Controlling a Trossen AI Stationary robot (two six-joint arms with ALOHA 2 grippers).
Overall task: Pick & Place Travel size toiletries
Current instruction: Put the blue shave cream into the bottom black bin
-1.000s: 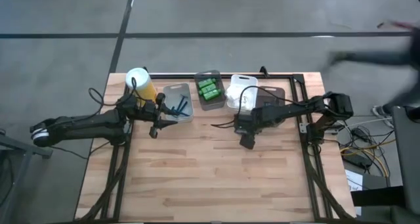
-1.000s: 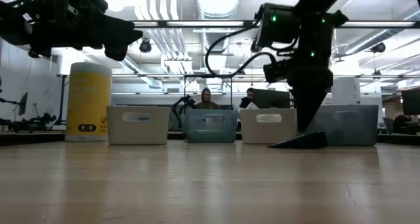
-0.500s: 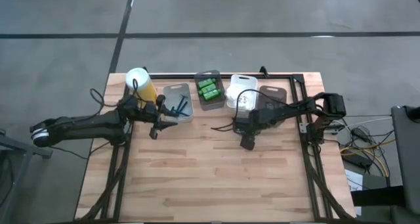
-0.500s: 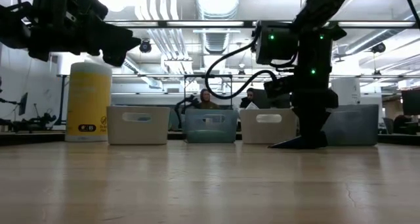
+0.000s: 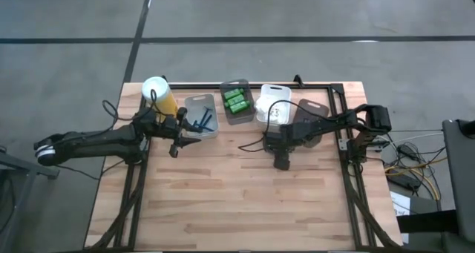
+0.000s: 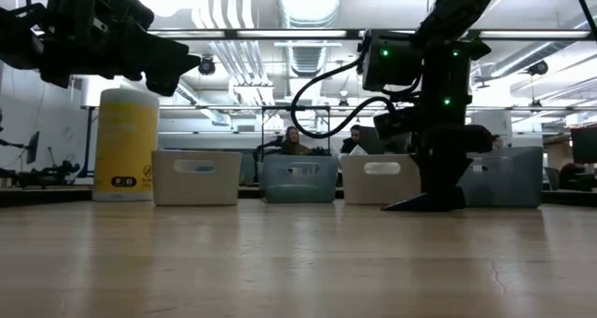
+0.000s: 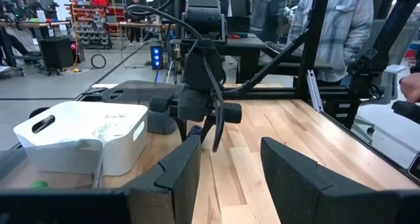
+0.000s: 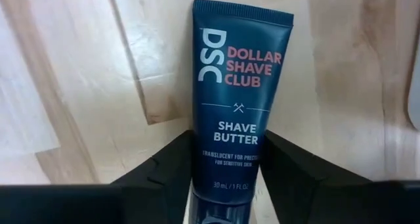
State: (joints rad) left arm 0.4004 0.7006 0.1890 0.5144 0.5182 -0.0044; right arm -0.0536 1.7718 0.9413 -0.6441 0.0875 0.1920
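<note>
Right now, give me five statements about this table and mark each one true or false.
1. The right gripper is down at a dark blue shave butter tube lying on the table. True.
2. The green tubes sit in the white bin. False: they sit in a grey bin; the white bin is its neighbour.
3. The left gripper holds a razor. False: its fingers are open and empty.
4. The yellow canister stands upright. True.
5. The shave butter tube stands on its cap. False: it lies flat.

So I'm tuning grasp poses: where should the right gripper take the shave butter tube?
Across the narrow width, near its lower end, coming straight down: the shave butter tube lies flat on the table, and the right gripper already straddles its sides there.
</note>
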